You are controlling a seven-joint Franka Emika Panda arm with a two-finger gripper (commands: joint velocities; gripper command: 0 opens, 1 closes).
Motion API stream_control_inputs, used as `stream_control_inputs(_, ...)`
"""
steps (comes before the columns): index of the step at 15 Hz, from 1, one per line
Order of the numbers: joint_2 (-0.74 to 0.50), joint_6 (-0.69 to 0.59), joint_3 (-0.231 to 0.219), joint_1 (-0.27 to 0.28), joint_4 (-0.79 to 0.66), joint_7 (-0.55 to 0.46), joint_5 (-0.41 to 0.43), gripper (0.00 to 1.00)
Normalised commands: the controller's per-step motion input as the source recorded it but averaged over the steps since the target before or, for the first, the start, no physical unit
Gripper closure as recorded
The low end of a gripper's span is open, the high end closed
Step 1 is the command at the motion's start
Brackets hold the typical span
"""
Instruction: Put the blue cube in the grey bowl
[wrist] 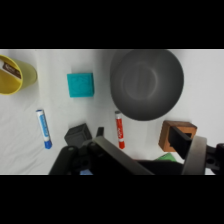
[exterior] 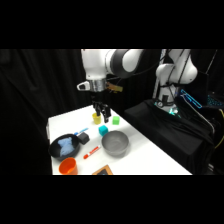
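– nearest: gripper (wrist: 135, 162), black linkage along the bottom edge. open or shut?
– open; nothing seen in its hold. blue cube (wrist: 80, 84) lying free on the white table (exterior: 150, 160), just beside the grey bowl (wrist: 146, 84), not touching.
– best approach?
– centre over the cube, square up to its faces, drop straight; steer clear of the yellow cup (wrist: 15, 75) and red marker (wrist: 119, 130).
– surroundings?
– cluttered tabletop, black drapes (exterior: 40, 85) behind
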Motion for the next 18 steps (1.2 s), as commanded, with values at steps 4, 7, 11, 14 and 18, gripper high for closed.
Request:
stream_control_inputs(4, 0.01, 0.05, 0.020, -0.054, 0.01, 0.00, -0.032, 0.00)
stream_control_inputs(7, -0.01, 0.11, -0.027, -0.097, 0.01, -0.06, -0.064, 0.00)
stream_control_inputs(11, 0.04, 0.16, -0.045, -0.109, 0.03, -0.16, -0.046, 0.00)
stream_control_inputs(14, 0.13, 0.20, -0.034, -0.109, 0.07, -0.28, -0.024, 0.00)
stream_control_inputs(18, 0.17, 0.20, -0.021, -0.107, 0.09, -0.28, -0.007, 0.00)
